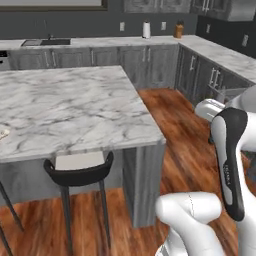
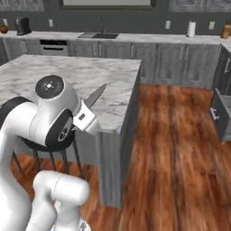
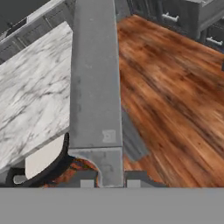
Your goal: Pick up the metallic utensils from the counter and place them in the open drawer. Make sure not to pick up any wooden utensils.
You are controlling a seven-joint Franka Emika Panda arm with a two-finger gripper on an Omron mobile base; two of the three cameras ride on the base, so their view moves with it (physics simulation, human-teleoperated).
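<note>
My gripper (image 3: pixel 110 183) is shut on the knife, one of the metallic utensils. Its grey steel blade (image 3: pixel 94 83) runs straight up the middle of the hand view, and the handle is hidden between the fingers. From the right base view the blade (image 2: pixel 95 96) sticks out past my forearm, above the near right corner of the white marble counter (image 2: pixel 54 72). The counter (image 1: pixel 75 105) (image 3: pixel 30 96) lies left of the blade. The open drawer (image 2: pixel 220 115) stands out of the dark cabinets at the far right across the wood floor, and its front (image 3: pixel 188 15) appears at the hand view's upper right.
A black stool with a pale seat (image 1: pixel 80 167) (image 3: pixel 41 162) is tucked under the counter's near edge. A small pale thing (image 1: pixel 3 134) lies on the counter at the left edge, too cropped to identify. Open wood floor (image 2: pixel 171 149) separates counter and drawer. Back worktop holds a sink (image 2: pixel 98 35).
</note>
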